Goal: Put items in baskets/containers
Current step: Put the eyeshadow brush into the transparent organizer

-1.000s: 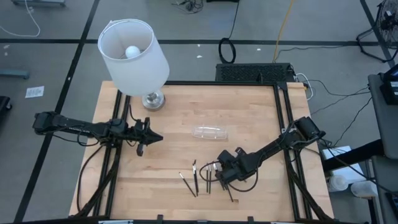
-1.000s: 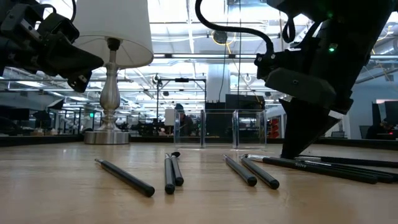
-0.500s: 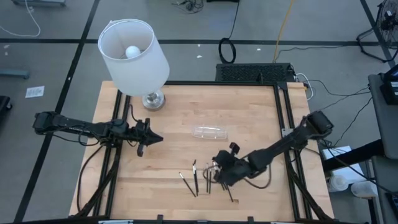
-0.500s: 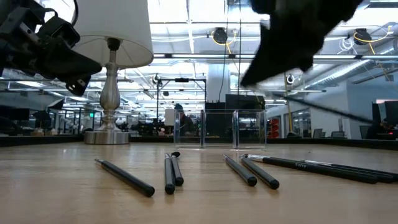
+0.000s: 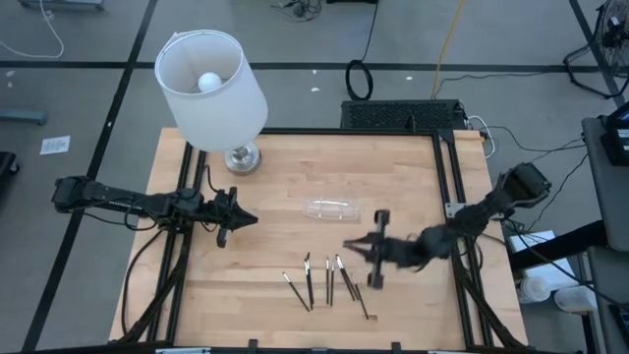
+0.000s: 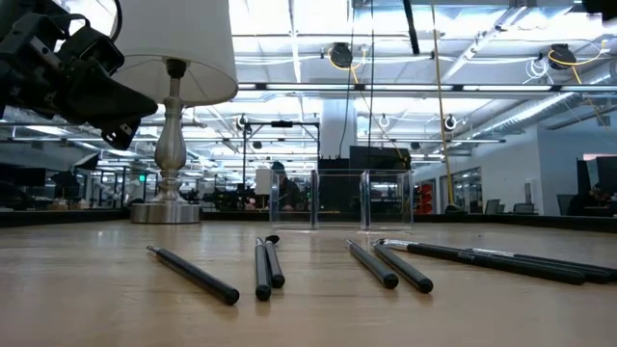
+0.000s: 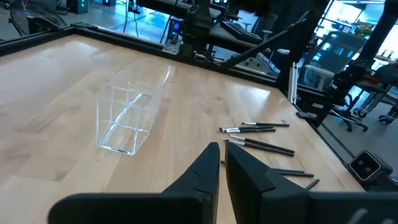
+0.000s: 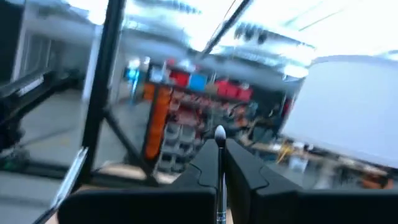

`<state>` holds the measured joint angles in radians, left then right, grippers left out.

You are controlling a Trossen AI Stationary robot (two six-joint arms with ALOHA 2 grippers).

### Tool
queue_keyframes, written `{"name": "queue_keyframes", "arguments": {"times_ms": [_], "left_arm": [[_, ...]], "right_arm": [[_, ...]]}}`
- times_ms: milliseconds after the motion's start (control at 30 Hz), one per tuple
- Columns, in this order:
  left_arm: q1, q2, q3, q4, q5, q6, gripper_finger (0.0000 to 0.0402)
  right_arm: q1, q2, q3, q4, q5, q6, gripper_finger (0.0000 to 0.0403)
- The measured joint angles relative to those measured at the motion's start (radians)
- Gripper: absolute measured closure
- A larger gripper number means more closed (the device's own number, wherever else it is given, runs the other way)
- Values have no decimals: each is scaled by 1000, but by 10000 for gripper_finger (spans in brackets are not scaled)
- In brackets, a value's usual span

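Several thin dark sticks [image 5: 328, 281] with lighter tips lie flat on the wood near the table's near edge, also in the low view [image 6: 262, 270] and the left wrist view [image 7: 255, 129]. The clear oblong tray [image 5: 332, 209] rests on its base at mid-table, just beyond them [image 7: 134, 106]. My right gripper [image 5: 352, 247] hovers high above the sticks, right of the tray, and is shut on one stick [image 8: 219, 140]. My left gripper [image 5: 239, 218] waits shut above the table's left side [image 7: 219, 163], pointing toward the tray. My right gripper pinches one thin dark stick between its two fingers [image 8: 205, 163]. The stick runs along the fingers, and its light tip [image 8: 219, 132] juts out past the fingertips. It is lifted clear of the table.
A lamp with a white shade [image 5: 210, 79] stands on its metal base [image 5: 242, 157] at the table's far left corner. Black frame rails run along the left edge [image 5: 182, 236] and right edge [image 5: 454, 197]. Bare wood lies between the tray and the lamp.
My right gripper has risen from among the sticks on the table, carrying one stick up with it. It has swung up out of the low view and shifted a little toward the right and far edges. The other sticks and the tray have stayed put.
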<state>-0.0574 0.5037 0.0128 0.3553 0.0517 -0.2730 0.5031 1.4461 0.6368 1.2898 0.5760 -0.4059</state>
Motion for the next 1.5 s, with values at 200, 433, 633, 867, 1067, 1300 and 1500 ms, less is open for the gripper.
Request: {"name": "queue_keyframes", "arguments": {"times_ms": [200, 433, 633, 867, 1067, 1300, 1500], "left_arm": [[0, 0, 0, 2, -1, 8, 371], [0, 0, 0, 9, -2, 16, 371], [0, 0, 0, 9, -3, 16, 371], [0, 0, 0, 8, -3, 16, 371], [0, 0, 0, 8, -10, 16, 371], [0, 0, 0, 13, -11, 15, 371], [0, 0, 0, 14, -10, 15, 371]], "right_arm": [[-199, -65, -116, 51, 6, 103, 403], [-366, -42, -114, -113, 6, 291, 403], [-408, 27, -114, -89, 25, 323, 403], [-426, 102, -114, -62, 80, 341, 403], [-426, 159, -113, -16, 83, 342, 403], [-425, 276, -113, 82, 157, 343, 403], [-425, 355, -113, 161, 159, 340, 403]]}}
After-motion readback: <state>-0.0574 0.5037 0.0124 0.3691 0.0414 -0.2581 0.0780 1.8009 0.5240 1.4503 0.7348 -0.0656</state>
